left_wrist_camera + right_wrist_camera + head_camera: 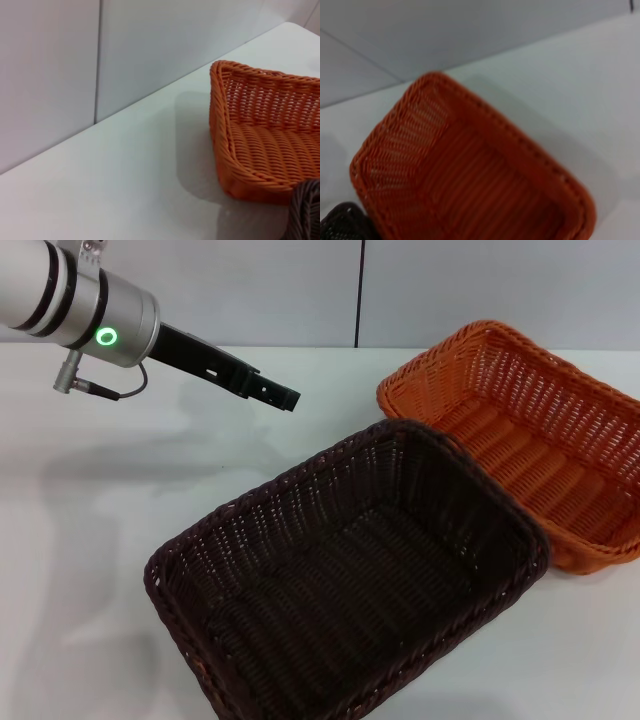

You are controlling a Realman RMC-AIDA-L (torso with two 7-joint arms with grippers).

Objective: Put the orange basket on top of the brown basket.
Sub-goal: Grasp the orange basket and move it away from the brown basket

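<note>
The orange basket (pixel 535 435) sits on the white table at the far right, empty. It also shows in the left wrist view (pixel 265 145) and in the right wrist view (pixel 465 180). The brown basket (pixel 350 575) sits in front of it, nearer to me, empty, with its far right corner against the orange basket's near side. A corner of it shows in the left wrist view (pixel 305 210) and in the right wrist view (pixel 340 222). My left gripper (pixel 283 396) hangs in the air above the table, left of the orange basket and behind the brown one, touching neither. My right gripper is out of view.
The white table (pixel 100 530) stretches to the left of the baskets. A grey wall (pixel 300 290) with a dark vertical seam stands behind the table's far edge.
</note>
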